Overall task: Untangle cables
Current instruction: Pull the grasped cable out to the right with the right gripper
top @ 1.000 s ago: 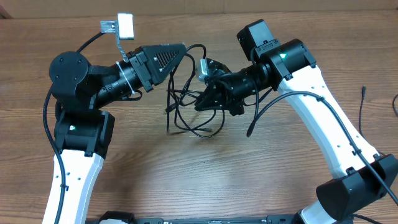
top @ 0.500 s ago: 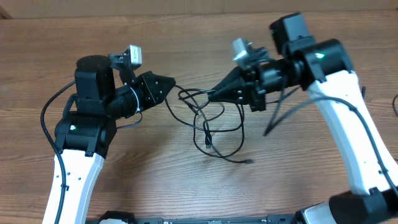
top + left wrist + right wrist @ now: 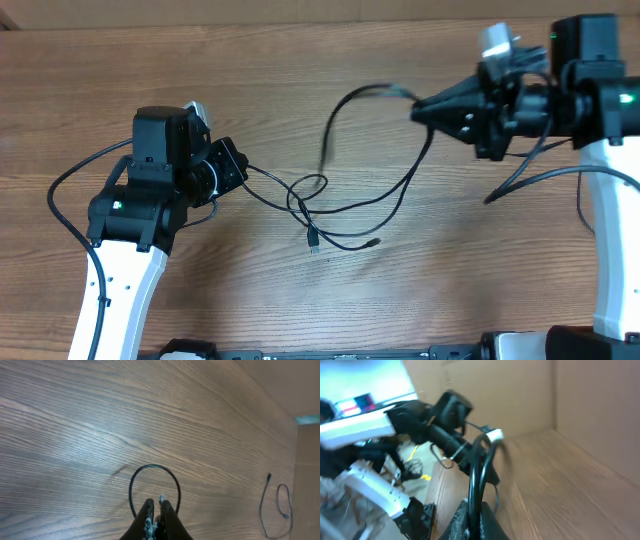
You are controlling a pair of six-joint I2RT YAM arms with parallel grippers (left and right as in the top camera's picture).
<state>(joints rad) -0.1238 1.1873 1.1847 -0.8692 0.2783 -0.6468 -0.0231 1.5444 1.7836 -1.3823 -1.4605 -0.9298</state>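
Between the two arms, the cables (image 3: 303, 203) span the table (image 3: 300, 60) in loose loops, plug ends near its middle. The left gripper (image 3: 241, 166) is clamped on one strand, and the right gripper (image 3: 417, 108), well apart from it, pinches another.

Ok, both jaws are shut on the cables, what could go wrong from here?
The cables stretch between both jaws with a small loop crossed mid-span; pulling wider could cinch it into a tight knot. The thin cord could also slip from the right jaws, which pinch it only at the tips.
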